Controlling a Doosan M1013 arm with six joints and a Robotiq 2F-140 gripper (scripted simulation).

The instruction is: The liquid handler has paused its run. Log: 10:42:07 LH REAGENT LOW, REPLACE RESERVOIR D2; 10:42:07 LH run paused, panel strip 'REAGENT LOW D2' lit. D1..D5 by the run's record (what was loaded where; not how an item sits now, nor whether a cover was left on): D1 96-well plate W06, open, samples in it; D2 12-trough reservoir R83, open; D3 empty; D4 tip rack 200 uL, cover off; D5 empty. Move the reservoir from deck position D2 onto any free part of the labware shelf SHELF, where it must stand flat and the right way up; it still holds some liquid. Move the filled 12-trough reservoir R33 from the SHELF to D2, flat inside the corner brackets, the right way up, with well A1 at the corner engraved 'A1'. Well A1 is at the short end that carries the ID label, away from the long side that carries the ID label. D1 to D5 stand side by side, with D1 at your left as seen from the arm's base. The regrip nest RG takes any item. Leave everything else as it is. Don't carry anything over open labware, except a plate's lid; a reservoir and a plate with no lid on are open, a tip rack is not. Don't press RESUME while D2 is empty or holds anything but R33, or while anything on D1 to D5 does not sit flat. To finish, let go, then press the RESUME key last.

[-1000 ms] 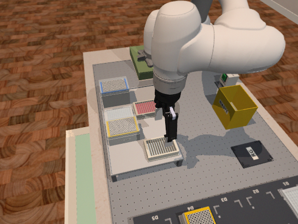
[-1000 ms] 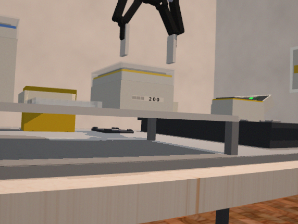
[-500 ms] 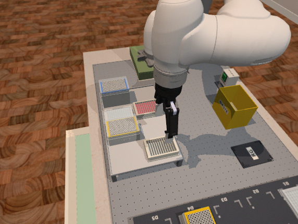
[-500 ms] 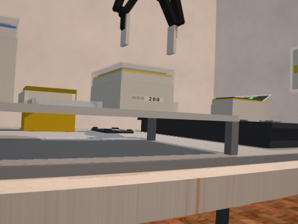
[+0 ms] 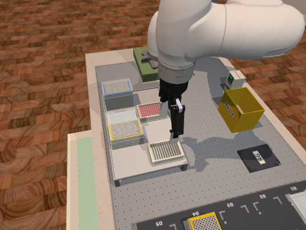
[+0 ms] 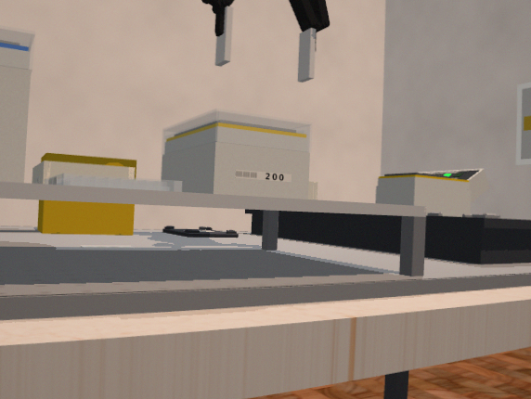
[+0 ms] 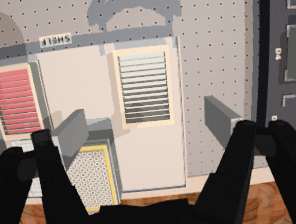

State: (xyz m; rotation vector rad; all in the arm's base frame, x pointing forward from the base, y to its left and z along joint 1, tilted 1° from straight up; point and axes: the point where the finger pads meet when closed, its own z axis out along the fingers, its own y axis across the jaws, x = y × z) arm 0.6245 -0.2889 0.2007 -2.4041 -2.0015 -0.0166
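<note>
Your hand (image 6: 265, 48) hangs well above the shelf (image 5: 134, 163), its fingers spread wide with nothing between them. Look down through the wrist view: the cream-framed reservoir (image 7: 143, 87) lies flat on the shelf, under the gap between the fingers. In the top view that reservoir (image 5: 166, 152) sits at the shelf corner nearest the deck, with the hand over its edge. Further along the shelf you see a red-filled reservoir (image 5: 149, 110) and the yellow-rimmed tip rack (image 5: 125, 129). On the surface beyond the shelf, the D2 brackets (image 5: 263, 204) hold nothing.
</note>
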